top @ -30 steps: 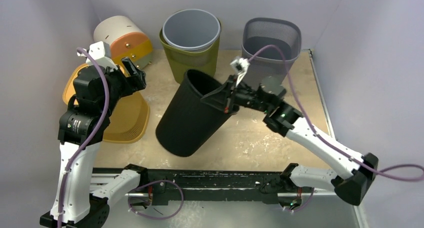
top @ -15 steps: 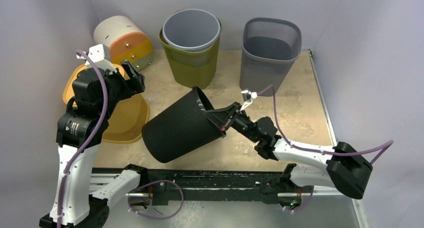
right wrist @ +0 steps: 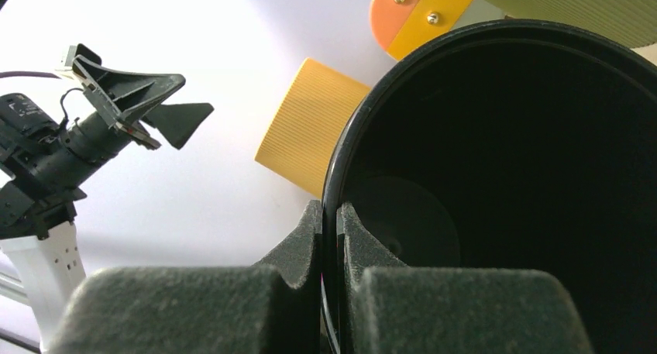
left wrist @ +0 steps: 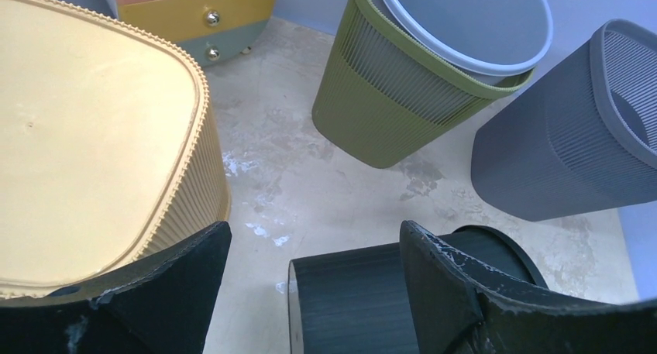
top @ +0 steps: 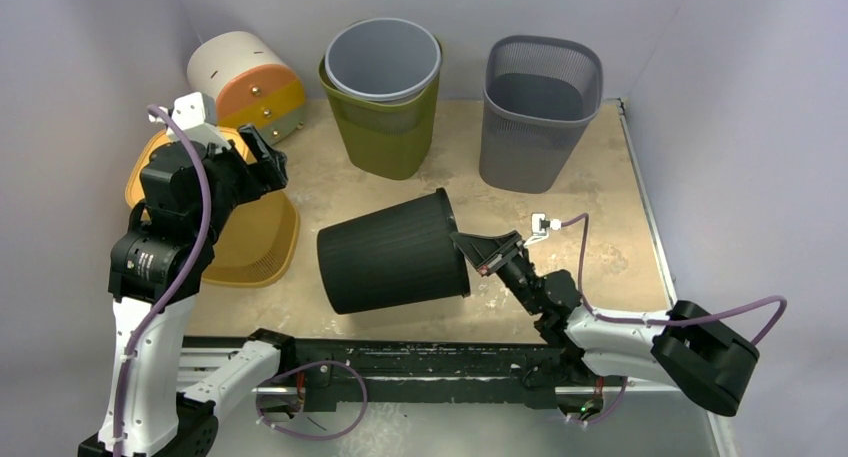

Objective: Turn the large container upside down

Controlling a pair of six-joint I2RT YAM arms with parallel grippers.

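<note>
the right gripper [top: 468,247] is clenched on the rim of the large black ribbed plastic container [top: 395,254], with one finger [right wrist: 298,245] outside the mouth and the other inside, as the right wrist view shows. the container lies on its side on the beige mottled table [top: 600,217], near the front middle, its mouth facing 3 o'clock and its base 9 o'clock in the top view. the left gripper [top: 262,152] hangs at the container's 10 o'clock, jaws spread wide and empty, near the yellow ribbed basket [top: 250,247]. at 12 o'clock stands an olive green bin [top: 385,137] with a pale grey bin [top: 383,57] nested inside, and at 1 o'clock a grey mesh bin [top: 540,117]
</note>
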